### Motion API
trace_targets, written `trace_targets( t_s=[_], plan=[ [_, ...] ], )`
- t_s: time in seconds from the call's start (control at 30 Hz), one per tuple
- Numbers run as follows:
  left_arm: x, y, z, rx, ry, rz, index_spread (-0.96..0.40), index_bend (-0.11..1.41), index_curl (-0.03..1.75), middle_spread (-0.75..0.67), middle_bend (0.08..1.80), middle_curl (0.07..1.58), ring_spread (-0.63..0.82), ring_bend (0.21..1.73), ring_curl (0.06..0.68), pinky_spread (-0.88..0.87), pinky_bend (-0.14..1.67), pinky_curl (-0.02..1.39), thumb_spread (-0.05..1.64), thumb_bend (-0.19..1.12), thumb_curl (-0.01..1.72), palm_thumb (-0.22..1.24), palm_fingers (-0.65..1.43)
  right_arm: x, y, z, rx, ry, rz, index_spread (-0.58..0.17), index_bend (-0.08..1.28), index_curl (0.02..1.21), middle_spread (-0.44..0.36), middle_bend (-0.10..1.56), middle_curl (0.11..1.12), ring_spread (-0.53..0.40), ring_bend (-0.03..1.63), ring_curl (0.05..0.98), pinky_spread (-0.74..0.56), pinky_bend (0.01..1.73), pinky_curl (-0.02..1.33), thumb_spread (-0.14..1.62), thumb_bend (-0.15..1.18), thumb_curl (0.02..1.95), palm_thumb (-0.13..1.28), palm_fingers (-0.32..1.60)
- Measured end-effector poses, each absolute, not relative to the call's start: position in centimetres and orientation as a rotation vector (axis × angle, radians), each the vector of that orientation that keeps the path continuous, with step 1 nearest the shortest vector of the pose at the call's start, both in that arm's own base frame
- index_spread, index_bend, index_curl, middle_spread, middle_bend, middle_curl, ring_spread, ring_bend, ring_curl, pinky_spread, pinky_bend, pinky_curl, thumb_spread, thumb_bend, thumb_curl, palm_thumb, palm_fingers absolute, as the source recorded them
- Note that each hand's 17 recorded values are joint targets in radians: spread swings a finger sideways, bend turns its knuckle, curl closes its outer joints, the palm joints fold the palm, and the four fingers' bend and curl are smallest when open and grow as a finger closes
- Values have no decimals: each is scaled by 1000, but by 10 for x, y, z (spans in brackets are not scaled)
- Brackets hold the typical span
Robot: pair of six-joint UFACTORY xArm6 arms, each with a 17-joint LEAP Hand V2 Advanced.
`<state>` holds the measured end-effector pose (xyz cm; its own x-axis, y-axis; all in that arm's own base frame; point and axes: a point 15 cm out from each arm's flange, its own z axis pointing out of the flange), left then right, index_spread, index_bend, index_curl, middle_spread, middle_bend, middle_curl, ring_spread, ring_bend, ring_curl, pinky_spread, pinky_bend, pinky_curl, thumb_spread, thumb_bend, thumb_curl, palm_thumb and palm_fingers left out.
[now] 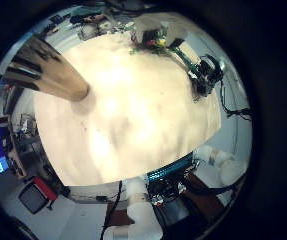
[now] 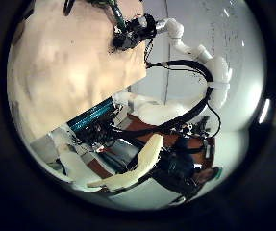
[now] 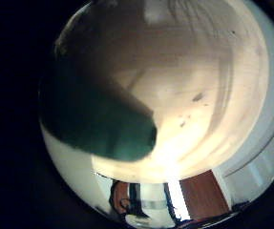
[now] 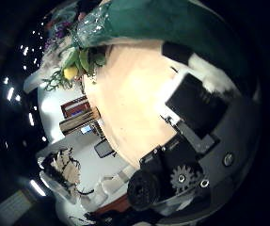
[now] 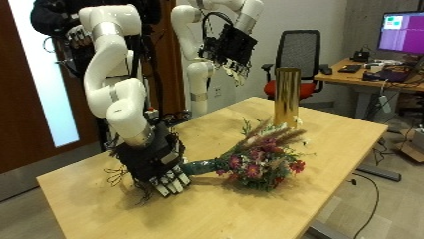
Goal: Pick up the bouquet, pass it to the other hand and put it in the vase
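In the outside view a bouquet (image 5: 263,154) of pink and red flowers with a dark green wrap lies low over the wooden table (image 5: 331,189), its flowers beside the foot of a tall gold vase (image 5: 285,98). My right hand (image 5: 156,161) is shut on the green wrap at the stem end. The right thumb side palm view shows the wrap (image 4: 158,19), the flowers (image 4: 73,52) and a finger (image 4: 198,68) over the wrap. My left hand (image 5: 236,42) hangs open high above the table and holds nothing. The left little finger side palm view shows the vase (image 1: 48,70).
An office chair (image 5: 303,55) and a desk with a monitor (image 5: 402,32) stand behind the table's far side. The vase stands near the table's far edge. The left thumb side palm view shows the right arm (image 2: 200,58) over the table.
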<state>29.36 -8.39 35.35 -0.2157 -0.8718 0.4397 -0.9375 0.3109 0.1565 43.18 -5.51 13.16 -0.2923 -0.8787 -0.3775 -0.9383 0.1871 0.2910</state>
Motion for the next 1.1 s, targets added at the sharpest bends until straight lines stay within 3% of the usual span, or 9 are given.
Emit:
trace_targets(
  t_s=[0.13,0.27,0.37,0.6,0.77,0.87,1.1],
  plan=[
    [295,-83,356,1603,-2139,197,181,164,307,414,214,323,577,430,209,562,196,300,872,-32,301,193,92,429,-59,145,-1760,2313,780,-315,766,655,-190,975,611,-251,1124,469,-502,912,471,778,-3,550,965,1486],
    [296,-82,358,1608,-2141,198,181,164,307,411,214,323,576,432,209,562,193,300,872,-32,301,193,91,431,-68,169,-1661,2290,855,-291,922,738,-183,1117,670,-230,1261,532,-403,1137,577,773,26,605,1103,1331],
    [296,-82,358,1609,-2140,198,181,166,308,412,216,323,578,427,208,563,195,299,872,-32,301,193,89,434,-72,192,-1578,2235,888,-273,1029,800,-168,1229,717,-210,1357,581,-312,1258,675,624,37,694,1217,1202],
    [298,-74,355,1629,-2112,195,181,162,306,409,218,324,576,433,211,560,194,300,872,-32,301,193,94,428,-62,263,-1483,1954,949,-246,1092,838,-143,1295,737,-191,1412,608,-243,1272,754,448,10,794,1239,1151],
    [303,-68,358,1653,-2089,217,179,166,305,404,226,327,571,431,211,556,193,298,874,-31,303,198,100,419,-54,323,-1513,1768,869,-233,1106,845,-137,1309,739,-183,1426,610,-222,1254,807,369,14,856,1243,1137],
    [308,-76,363,1643,-2057,271,177,169,308,403,222,327,564,430,210,555,195,298,878,-31,304,200,102,412,-43,358,-1546,1615,820,-229,1106,845,-134,1314,736,-180,1430,609,-215,1234,838,337,11,886,1242,1139],
    [325,-102,389,1576,-1931,530,182,186,330,344,239,334,532,434,209,518,178,281,885,-32,299,196,190,384,8,410,-1517,1269,900,-226,1108,845,-131,1323,735,-179,1438,608,-213,1193,884,284,-7,924,1235,1136]
  ],
)
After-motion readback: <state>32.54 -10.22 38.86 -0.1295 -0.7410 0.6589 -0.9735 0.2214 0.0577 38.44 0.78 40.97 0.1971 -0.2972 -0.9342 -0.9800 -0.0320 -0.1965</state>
